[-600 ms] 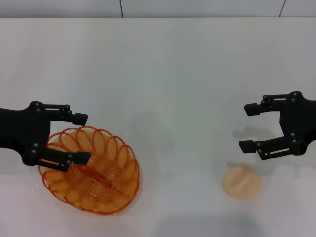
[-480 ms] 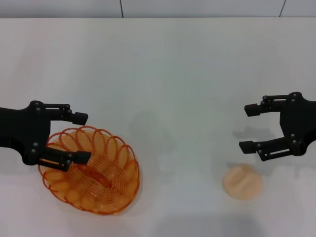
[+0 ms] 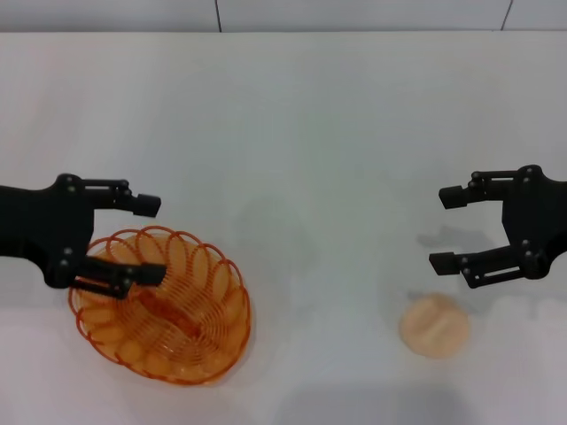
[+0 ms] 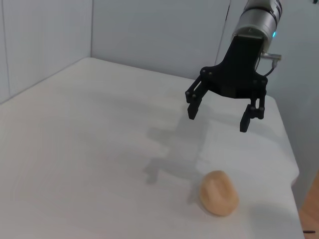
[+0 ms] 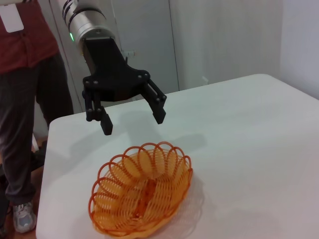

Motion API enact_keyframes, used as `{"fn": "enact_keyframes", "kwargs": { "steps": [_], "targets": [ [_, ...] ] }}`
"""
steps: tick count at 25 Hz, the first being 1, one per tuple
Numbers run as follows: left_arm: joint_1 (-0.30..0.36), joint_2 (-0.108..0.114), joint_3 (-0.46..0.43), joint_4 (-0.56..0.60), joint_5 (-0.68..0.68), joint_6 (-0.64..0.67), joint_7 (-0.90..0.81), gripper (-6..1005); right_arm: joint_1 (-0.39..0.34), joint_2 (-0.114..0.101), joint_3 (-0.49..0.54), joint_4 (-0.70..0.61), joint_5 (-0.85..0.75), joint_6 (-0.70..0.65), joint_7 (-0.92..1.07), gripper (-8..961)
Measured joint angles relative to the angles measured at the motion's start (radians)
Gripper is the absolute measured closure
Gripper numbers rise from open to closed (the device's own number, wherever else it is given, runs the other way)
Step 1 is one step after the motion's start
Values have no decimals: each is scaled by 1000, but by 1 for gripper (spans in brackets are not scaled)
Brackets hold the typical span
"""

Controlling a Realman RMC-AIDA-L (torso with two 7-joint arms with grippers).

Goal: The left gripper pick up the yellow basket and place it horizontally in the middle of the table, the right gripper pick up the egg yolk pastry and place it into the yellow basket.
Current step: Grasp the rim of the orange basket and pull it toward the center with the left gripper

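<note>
The oval orange-yellow wire basket with a looped petal rim (image 3: 160, 305) sits upright on the large plain white tabletop (image 3: 292, 124), on the robot's left side near the front edge. The left gripper, a black two-fingered claw (image 3: 146, 239), hangs above the basket's far-left rim with its fingers spread wide and nothing between them. In the head view one fingertip lies just beyond the rim and the other overlaps the looped wires on the basket's left part. The right wrist view shows the left gripper (image 5: 130, 118) raised clear of the yellow basket (image 5: 142, 188), not touching it.

The small round pale tan-cream pastry with a shallow groove across its top (image 3: 434, 326) rests on the table well apart from the basket, on the robot's right. The right gripper, a black claw with linked angular fingers (image 3: 450, 228), hovers just beyond the pastry, fingers spread and empty; the left wrist view shows it (image 4: 220, 116) lifted above the pastry (image 4: 218, 192).
</note>
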Motion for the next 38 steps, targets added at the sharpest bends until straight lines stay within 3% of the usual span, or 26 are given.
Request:
{"fn": "enact_keyframes", "kwargs": {
  "steps": [3, 8, 17, 20, 23, 30, 38],
  "targets": [
    [-9, 1, -26, 1, 5, -4, -25, 146, 3, 0, 0, 5, 0, 3, -2, 110],
    [-29, 33, -49, 35, 28, -7, -142, 152, 5, 0, 0, 7, 7, 5, -3, 109],
    [-103, 85, -101, 80, 261, -5, -359, 163, 5, 0, 4, 10, 16, 6, -1, 109],
    [-128, 93, -103, 81, 335, -7, -423, 167, 5, 0, 7, 11, 24, 7, 0, 109],
    [-152, 88, -108, 81, 405, -14, -474, 170, 5, 0, 7, 11, 30, 8, 1, 110],
    [-194, 52, -103, 65, 542, -36, -569, 179, 7, 0, 0, 11, 39, 21, 2, 110],
    [-234, 37, -88, 13, 634, -76, -671, 189, 8, 1, -2, 14, 52, 21, 0, 110]
  ]
}}
